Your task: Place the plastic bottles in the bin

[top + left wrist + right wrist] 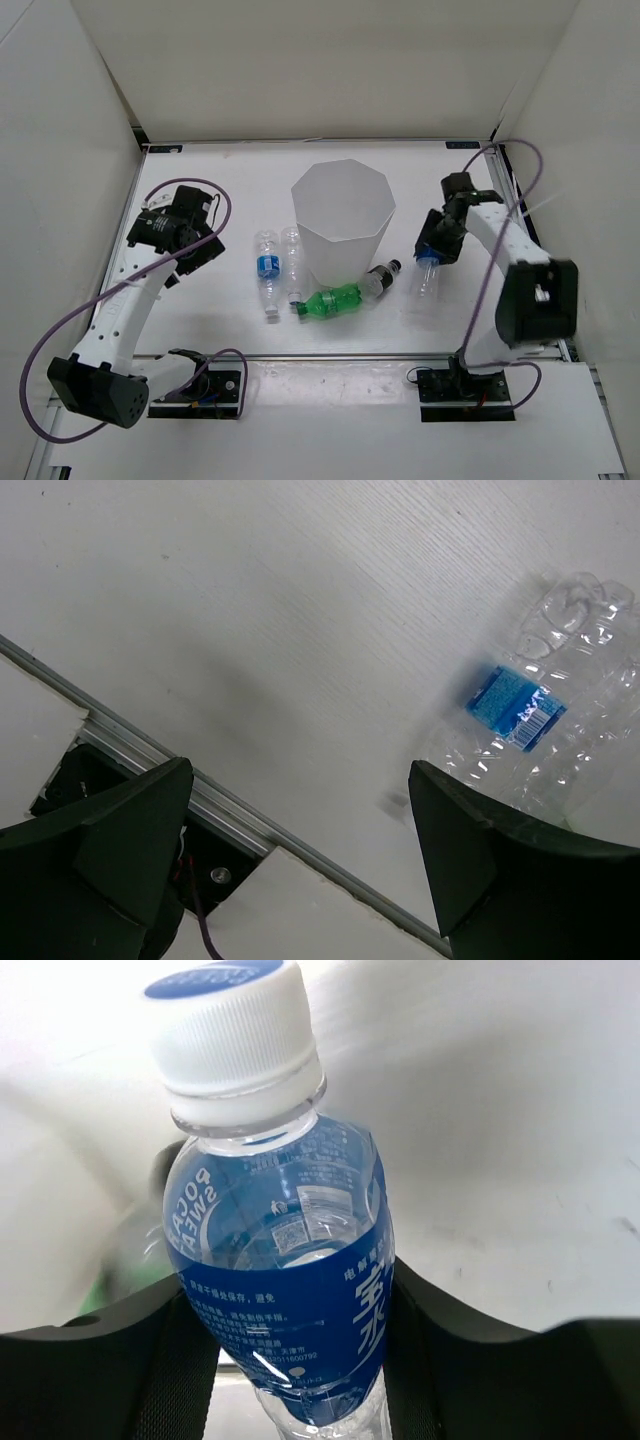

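Right gripper (290, 1335) clamped on blue-labelled bottle (280, 1250) just right of the bin (340, 255) (left gripper (300, 815) gapes wide, empty), so carry step looks in hand; next: raise above bin's rim, then release.

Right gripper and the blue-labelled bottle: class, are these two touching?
Touching. The right wrist view shows the blue-labelled bottle wedged in the right gripper, both black fingers pressed against its label.
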Action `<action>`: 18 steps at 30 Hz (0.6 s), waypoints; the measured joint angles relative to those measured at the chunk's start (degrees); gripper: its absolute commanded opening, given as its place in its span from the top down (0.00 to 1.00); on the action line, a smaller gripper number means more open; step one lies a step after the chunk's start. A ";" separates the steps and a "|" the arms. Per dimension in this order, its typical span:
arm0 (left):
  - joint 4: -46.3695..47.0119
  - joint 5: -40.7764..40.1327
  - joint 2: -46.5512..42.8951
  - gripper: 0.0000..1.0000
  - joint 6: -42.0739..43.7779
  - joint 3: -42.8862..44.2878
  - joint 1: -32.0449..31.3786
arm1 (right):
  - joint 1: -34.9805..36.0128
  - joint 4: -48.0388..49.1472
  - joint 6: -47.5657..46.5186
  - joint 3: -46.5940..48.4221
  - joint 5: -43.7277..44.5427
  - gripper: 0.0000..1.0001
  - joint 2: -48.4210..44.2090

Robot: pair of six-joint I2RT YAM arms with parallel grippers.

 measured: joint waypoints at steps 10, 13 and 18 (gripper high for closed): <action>3.45 0.42 2.14 0.00 -1.62 -3.23 0.00 | 7.45 -1.22 8.66 34.42 0.11 0.65 -25.22; 5.75 0.57 3.34 0.00 -2.69 -4.04 0.00 | 13.64 -0.11 7.85 47.69 1.88 0.56 -18.97; 12.87 5.97 6.45 0.00 0.44 -4.13 0.00 | 23.82 1.46 4.26 54.47 6.75 0.03 -6.51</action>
